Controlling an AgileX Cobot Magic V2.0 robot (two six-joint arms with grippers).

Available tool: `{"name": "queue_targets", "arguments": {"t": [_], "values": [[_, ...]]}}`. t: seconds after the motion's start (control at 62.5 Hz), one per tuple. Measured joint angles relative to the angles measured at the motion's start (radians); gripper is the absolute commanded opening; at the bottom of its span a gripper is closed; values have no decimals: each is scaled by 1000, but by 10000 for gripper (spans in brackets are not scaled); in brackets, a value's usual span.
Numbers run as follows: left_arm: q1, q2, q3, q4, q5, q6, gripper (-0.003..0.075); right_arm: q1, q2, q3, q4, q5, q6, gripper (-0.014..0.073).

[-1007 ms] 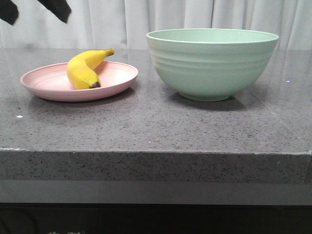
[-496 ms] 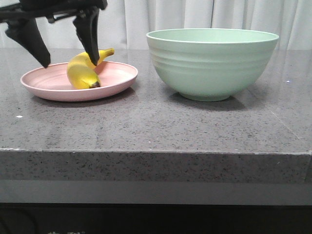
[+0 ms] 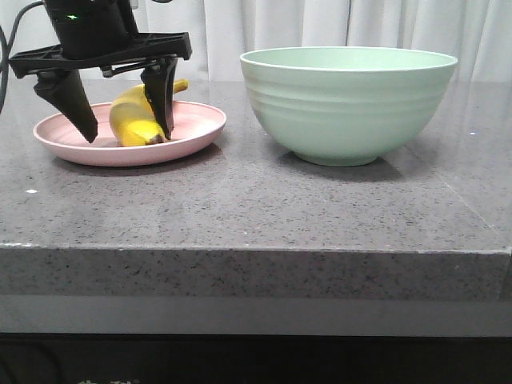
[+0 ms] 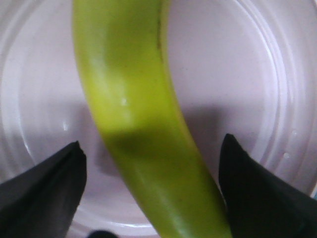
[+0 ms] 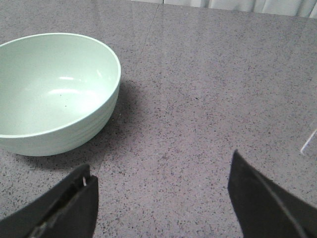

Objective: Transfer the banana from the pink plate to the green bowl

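Left gripper (image 3: pixel 124 132): jaws spread wide, one finger on each side of the banana, tips down at plate level; nothing clamped yet.
Left fingers (image 4: pixel 47 191): in the left wrist view both dark tips flank the fruit with pink plate showing in the gaps, so no contact is evident.
Banana (image 3: pixel 138 120): lies on the pink plate (image 3: pixel 196 120), curved, dark tip toward the camera, stem pointing back toward the bowl side.
Handling, judged: light, firm under the skin but easily bruised; smooth peel may slip or roll on its curve. Close across the thick middle, squarely over the width, with moderate force.
Right gripper (image 5: pixel 161 198): jaws wide apart, holding nothing, hovering over bare countertop (image 5: pixel 213 89) near the green bowl (image 5: pixel 54 94).
Green bowl, front view (image 3: pixel 348 104): stands on the countertop beside the plate, apart from it.
View difference, front: shows the height of the bowl wall the fruit must clear, and the left fingers' depth in the plate.
View difference, left wrist: shows the banana centred between the fingers, partly hidden from the front by the near finger.
View difference, right wrist: shows the bowl's interior, which is empty.
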Motion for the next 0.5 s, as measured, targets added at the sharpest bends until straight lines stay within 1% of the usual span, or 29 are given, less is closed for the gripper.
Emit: {"name": "queue_targets", "arguments": {"t": [0.176, 0.256, 0.32, 0.496], "values": [[0, 0, 0, 0, 4, -4, 257, 0, 0, 0, 0, 0, 0, 560], [0, 0, 0, 2, 4, -4, 204, 0, 0, 0, 0, 0, 0, 560], [0, 0, -5, 2, 9, -4, 188, 0, 0, 0, 0, 0, 0, 560], [0, 2, -57, 2, 37, -4, 188, 0, 0, 0, 0, -2, 0, 560]]}}
